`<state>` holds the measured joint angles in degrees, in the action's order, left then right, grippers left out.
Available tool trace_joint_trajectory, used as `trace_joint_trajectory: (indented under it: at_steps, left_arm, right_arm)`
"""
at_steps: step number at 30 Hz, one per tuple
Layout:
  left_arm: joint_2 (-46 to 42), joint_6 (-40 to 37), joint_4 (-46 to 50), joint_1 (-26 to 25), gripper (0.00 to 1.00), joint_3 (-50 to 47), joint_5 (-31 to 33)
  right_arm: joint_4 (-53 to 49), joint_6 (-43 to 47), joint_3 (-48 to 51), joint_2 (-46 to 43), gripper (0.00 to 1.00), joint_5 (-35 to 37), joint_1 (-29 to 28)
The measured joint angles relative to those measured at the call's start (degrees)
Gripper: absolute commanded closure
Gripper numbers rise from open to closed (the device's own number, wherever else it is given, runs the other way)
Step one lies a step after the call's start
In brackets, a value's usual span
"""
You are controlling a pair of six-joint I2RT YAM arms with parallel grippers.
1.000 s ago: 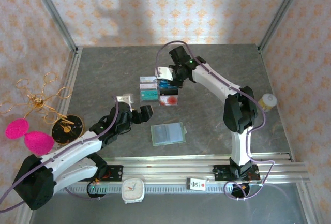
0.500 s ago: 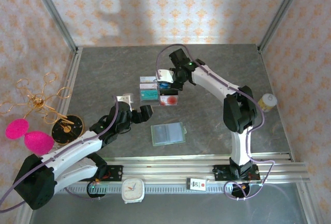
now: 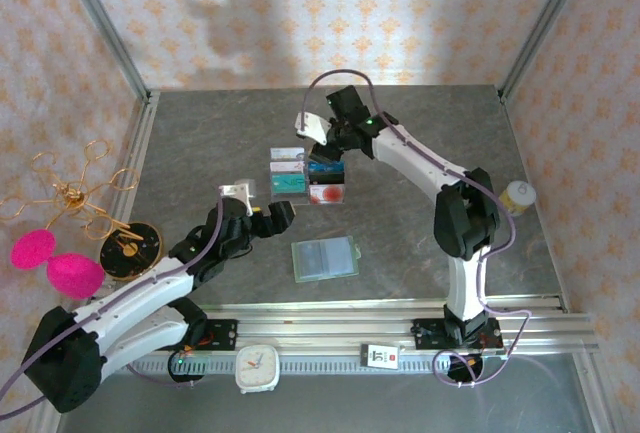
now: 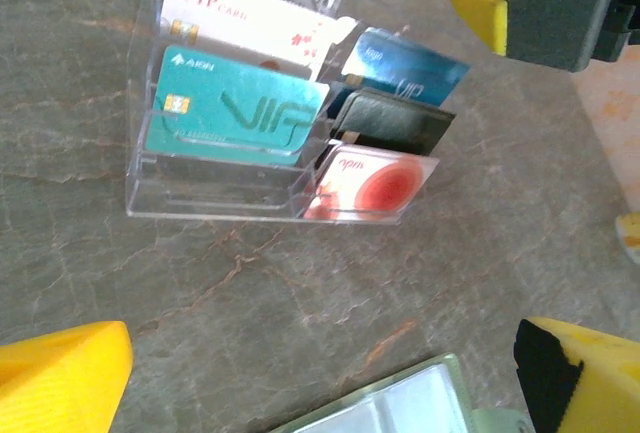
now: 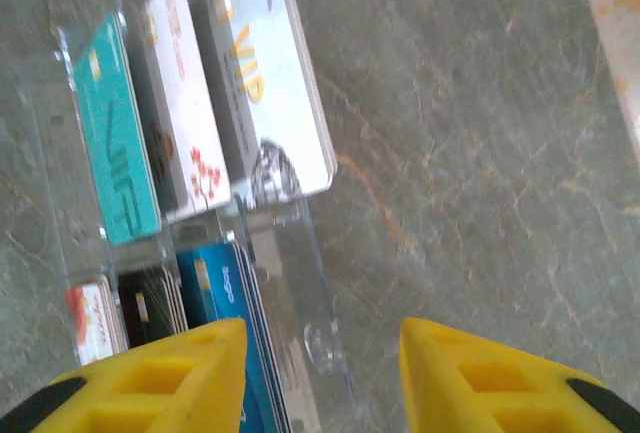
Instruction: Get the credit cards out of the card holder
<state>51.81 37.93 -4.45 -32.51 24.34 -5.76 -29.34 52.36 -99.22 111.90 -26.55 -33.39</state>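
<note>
**Blue card dropped off; go back to the wallet**

Your right hand [image 3: 323, 145] hangs over the clear stand [image 3: 308, 179] at the middle of the table [image 3: 420, 123], fingers apart and gripping nothing. A blue card [image 5: 225, 323] sits in the slot just under them. This looks like the release at the end of one card's trip.

Your left hand [image 3: 266, 215] is wide open and empty, low over the table between the stand and the wallet [image 3: 325, 257]. The wallet lies open and flat near the table's front edge, well apart from the right hand. You cannot tell from here whether its pockets still hold a card.

Next, lift the right hand clear of the stand without nudging it, then check the wallet.

A second ago the right hand was closed down at the stand. Now it has parted and drawn back slightly. The wallet has not moved.
</note>
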Motion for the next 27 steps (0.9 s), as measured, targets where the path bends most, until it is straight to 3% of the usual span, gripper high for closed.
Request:
trace_joint_trajectory:
  at_steps: [3, 6, 11, 20, 27]
  left_arm:
    - [-2.25, 1.11, -1.62, 0.0, 0.01, -1.38, 0.0]
    - [-5.42, 2.43, -3.34, 0.0, 0.01, -3.37, 0.11]
    - [-12.02, 5.68, -5.01, 0.0, 0.01, -7.98, 0.55]
    - [-16.59, 11.39, -6.97, 0.0, 0.01, -15.3, -0.13]
    - [-16.61, 12.0, -7.1, 0.0, 0.07, -15.85, -1.84]
  right_arm:
    - [6.38, -9.35, 2.29, -3.26, 0.55, -3.3, -0.46]
    - [16.76, -22.67, 10.73, -9.14, 0.55, -4.94, -1.14]
    - [29.46, -44.15, 29.0, -18.05, 0.53, 0.66, -4.87]
    - [27.87, -65.68, 51.84, -25.79, 0.53, 17.7, -23.17]
    - [24.09, -72.59, 52.63, -22.67, 0.54, 27.17, -33.92]
